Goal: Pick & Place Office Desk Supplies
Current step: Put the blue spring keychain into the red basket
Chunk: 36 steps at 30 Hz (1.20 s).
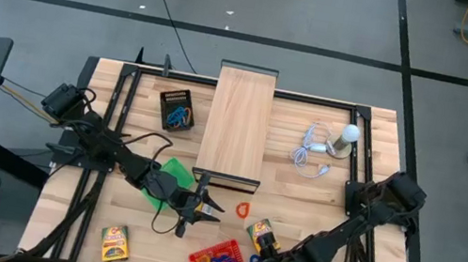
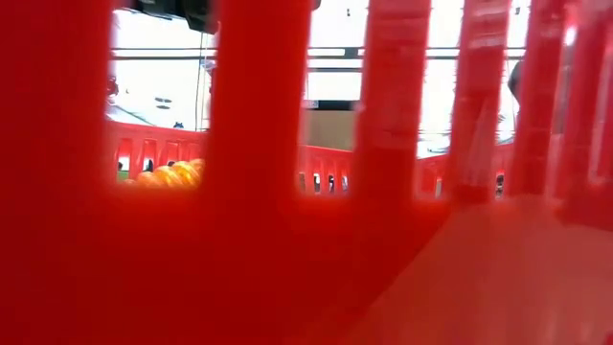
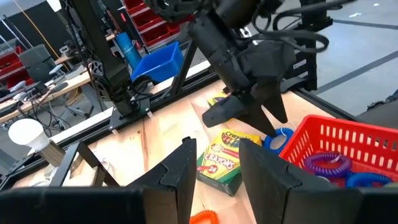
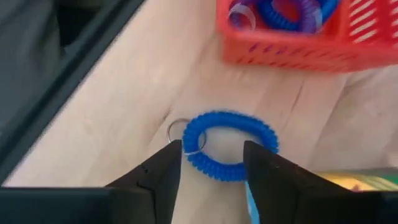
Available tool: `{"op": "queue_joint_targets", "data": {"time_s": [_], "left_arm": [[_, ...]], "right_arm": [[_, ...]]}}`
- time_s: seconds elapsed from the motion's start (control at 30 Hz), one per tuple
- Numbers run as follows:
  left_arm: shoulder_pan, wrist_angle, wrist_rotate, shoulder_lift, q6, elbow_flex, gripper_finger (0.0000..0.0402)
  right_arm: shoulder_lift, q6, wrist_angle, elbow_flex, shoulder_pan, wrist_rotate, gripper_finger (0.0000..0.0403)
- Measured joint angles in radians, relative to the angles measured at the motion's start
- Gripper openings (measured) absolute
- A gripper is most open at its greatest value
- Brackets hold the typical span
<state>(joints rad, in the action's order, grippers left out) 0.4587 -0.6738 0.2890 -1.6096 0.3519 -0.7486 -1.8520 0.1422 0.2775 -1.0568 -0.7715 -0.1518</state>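
Right under my right wrist camera lies a blue coil loop (image 4: 229,146) with a small metal ring, flat on the wooden table (image 4: 124,124) just short of the red basket (image 4: 292,46); my right gripper (image 4: 211,165) has its fingers parted astride the near side of the loop and grips nothing. Going by that, the step in hand is getting this loop into the basket, where purple and blue loops (image 4: 283,12) already lie. To do it well I would come straight down so one finger lands inside the coil and one outside, close on a single strand, lift clear of the basket wall and let go only once over the middle (a springy coil will roll off the rim otherwise). My left gripper (image 3: 214,180) waits further left above the table with a moderate gap between its fingers, empty, looking at a Crayons box (image 3: 222,163) and an orange loop (image 3: 204,217). Hard to read: the low camera is all but blocked by the basket's red bars, showing only some orange loops (image 2: 172,174) through a slot, and from overhead my right fingertips are lost against the arm
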Motion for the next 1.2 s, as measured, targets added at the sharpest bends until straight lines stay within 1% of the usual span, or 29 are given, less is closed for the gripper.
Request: {"op": "queue_joint_targets", "data": {"time_s": [0.17, 0.37, 0.47, 0.6, 0.63, 0.7, 0.8, 0.9, 1.2], "left_arm": [[0.000, 0.007, 0.000, 0.000, 0.000, 0.000, 0.0129], [0.000, 0.015, 0.007, 0.000, 0.000, 0.000, 0.0129], [0.000, 0.015, 0.007, 0.000, 0.000, 0.000, 0.0129], [-0.001, 0.019, 0.007, 0.000, 0.000, 0.000, 0.0129], [-0.001, 0.020, 0.007, 0.000, 0.000, 0.000, 0.0129], [-0.001, 0.020, 0.007, 0.000, 0.000, 0.000, 0.0129], [-0.001, 0.020, 0.007, 0.000, 0.000, 0.000, 0.0129], [-0.001, 0.019, 0.007, 0.000, 0.000, 0.000, 0.0129], [-0.001, 0.018, 0.008, 0.000, 0.000, 0.000, 0.0129]], "right_arm": [[-0.032, -0.029, 0.005, -0.004, -0.006, 0.013, 0.0172], [-0.065, -0.059, 0.015, -0.009, -0.010, 0.015, 0.0138], [-0.066, -0.076, 0.015, -0.009, -0.012, 0.015, 0.0105], [-0.067, -0.072, 0.013, -0.009, -0.021, 0.021, 0.0032], [-0.068, -0.072, 0.011, -0.008, -0.024, 0.021, 0.0020], [-0.068, -0.061, 0.006, -0.008, -0.033, 0.020, 0.0017], [-0.066, 0.008, -0.004, -0.007, -0.037, 0.016, 0.0021], [-0.059, 0.070, -0.023, -0.005, -0.046, 0.000, 0.0010], [0.008, 0.132, -0.096, -0.002, -0.101, -0.107, 0.0010]]}}
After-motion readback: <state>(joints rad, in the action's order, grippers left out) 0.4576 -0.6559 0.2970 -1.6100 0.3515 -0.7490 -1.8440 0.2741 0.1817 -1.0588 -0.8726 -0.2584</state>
